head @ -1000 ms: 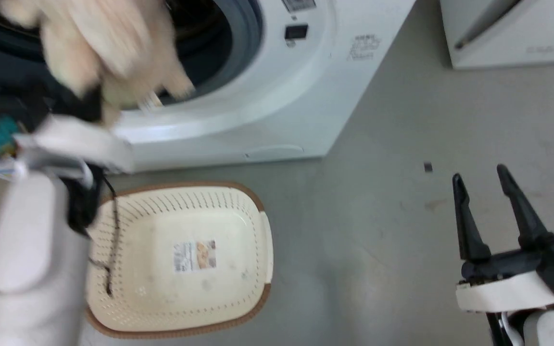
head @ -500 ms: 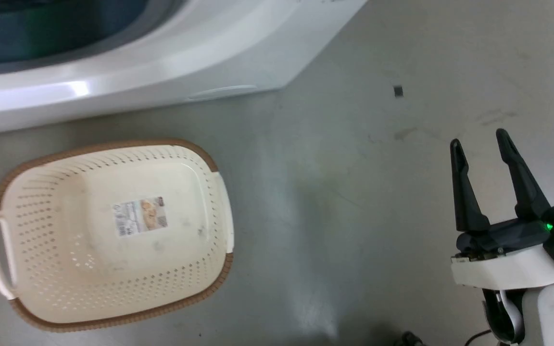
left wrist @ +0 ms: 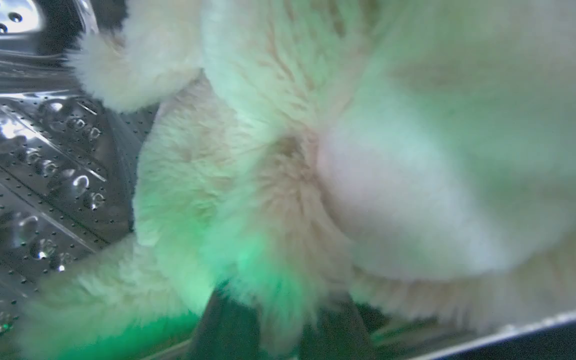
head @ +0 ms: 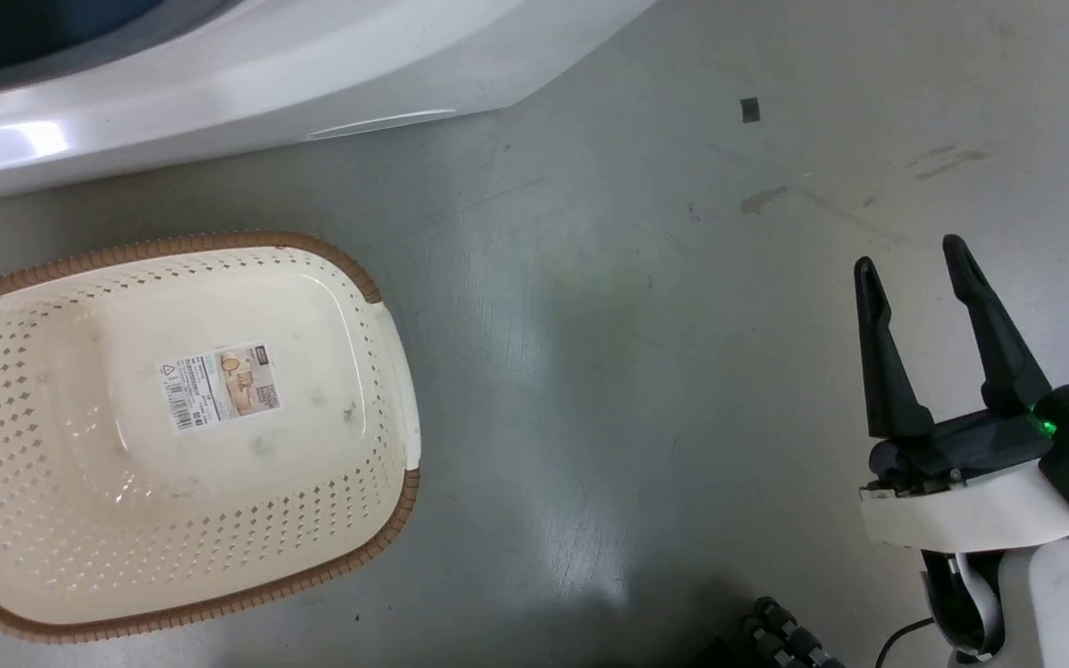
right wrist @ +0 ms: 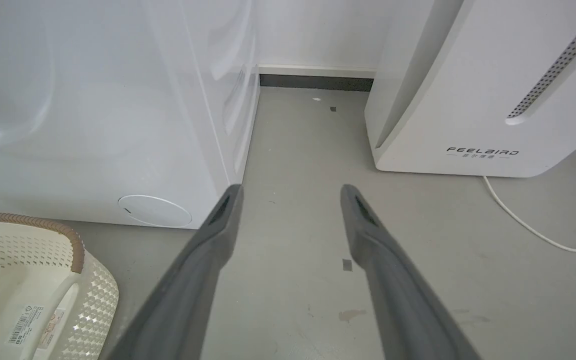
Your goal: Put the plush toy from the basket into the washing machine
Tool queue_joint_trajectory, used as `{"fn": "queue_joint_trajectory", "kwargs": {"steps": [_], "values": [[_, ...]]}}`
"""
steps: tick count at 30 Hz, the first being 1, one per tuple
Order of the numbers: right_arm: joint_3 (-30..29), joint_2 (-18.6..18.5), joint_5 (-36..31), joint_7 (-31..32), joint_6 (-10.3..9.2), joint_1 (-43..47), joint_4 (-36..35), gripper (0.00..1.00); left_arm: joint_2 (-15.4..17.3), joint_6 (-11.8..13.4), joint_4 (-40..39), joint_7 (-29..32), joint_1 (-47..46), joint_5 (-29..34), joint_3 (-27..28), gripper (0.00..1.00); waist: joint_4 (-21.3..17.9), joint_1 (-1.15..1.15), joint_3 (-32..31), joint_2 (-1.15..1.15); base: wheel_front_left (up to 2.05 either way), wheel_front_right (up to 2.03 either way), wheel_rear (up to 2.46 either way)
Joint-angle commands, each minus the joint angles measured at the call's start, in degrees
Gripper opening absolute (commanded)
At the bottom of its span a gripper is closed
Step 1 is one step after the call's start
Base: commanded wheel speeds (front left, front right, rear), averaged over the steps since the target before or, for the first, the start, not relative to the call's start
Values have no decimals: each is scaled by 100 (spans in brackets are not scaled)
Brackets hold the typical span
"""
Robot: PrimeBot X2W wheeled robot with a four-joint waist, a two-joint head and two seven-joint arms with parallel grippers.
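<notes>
**A:** Where is the fluffy cream-beige plush toy [left wrist: 318, 150]?

**B:** Inside the large white front-loading washing machine [head: 219, 83]. In the left wrist view its fur takes up the centre and right of the frame, tinted green at the lower middle. The shiny perforated steel drum [left wrist: 28, 165] curves behind it along the left edge.

**A:** And the left gripper [left wrist: 279, 325]?

**B:** Its two dark fingers [left wrist: 223, 325] rise at the bottom centre of that view with a tuft of fur pressed between them. It is clamped on the plush toy, and the tips are buried in the pile.

**A:** The right gripper [head: 908, 254]?

**B:** It is at the lower right of the head view, its fingers spread apart with the grey floor [head: 590, 371] showing between them.

**A:** The basket?

**B:** The cream plastic basket [head: 386, 371], with perforated sides and a brown woven-look rim, sits on the floor at the lower left of the head view. It is below the machine's white front, near it but apart. A label sticker [head: 219, 385] shows on its bottom.

**A:** Anything else?

**B:** In the right wrist view a white FEELBIRD appliance [right wrist: 468, 100] stands at the upper right, with a white cable [right wrist: 533, 227] lying on the floor at the right edge. The machine's side is at the left, and a strip of floor runs between the two.
</notes>
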Motion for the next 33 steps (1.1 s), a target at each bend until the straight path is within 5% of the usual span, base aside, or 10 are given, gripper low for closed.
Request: {"fn": "queue_joint_trajectory", "kwargs": {"steps": [1,4,5,6,14,25,30,33], "values": [[1,-3,46,-25,-5,-111,10,100,70,-23,46,-22,-97,-147,-160,0,16,-1,2,0,0,0,0],[-22,-3,38,-25,-5,-177,33,100,168,-23,277,-330,-108,-499,-439,0,48,-1,-102,0,0,0,0],[-37,-3,34,-25,-5,-176,42,100,176,-23,323,-427,-86,-548,-479,38,62,-1,-150,0,0,0,0],[-52,-3,24,-25,-5,-172,52,100,177,-24,380,-536,-59,-592,-499,100,82,-1,-208,0,0,0,0],[-146,-3,-139,-25,-5,-105,162,100,-29,-24,761,-1373,422,-833,-669,100,317,-1,-884,0,0,0,0],[-248,-3,-412,-25,-5,265,282,100,-715,18,877,-3143,1942,-1311,-642,100,877,-1,-2503,0,0,0,0],[-253,-3,-514,-25,-5,521,283,100,-921,293,264,-3456,2839,-1425,-356,100,1125,-1,-3107,0,0,0,0],[-287,-3,-539,-25,-5,662,285,100,-949,628,-762,-3467,3593,-1212,38,100,1247,-1,-3370,0,0,0,0]]}}
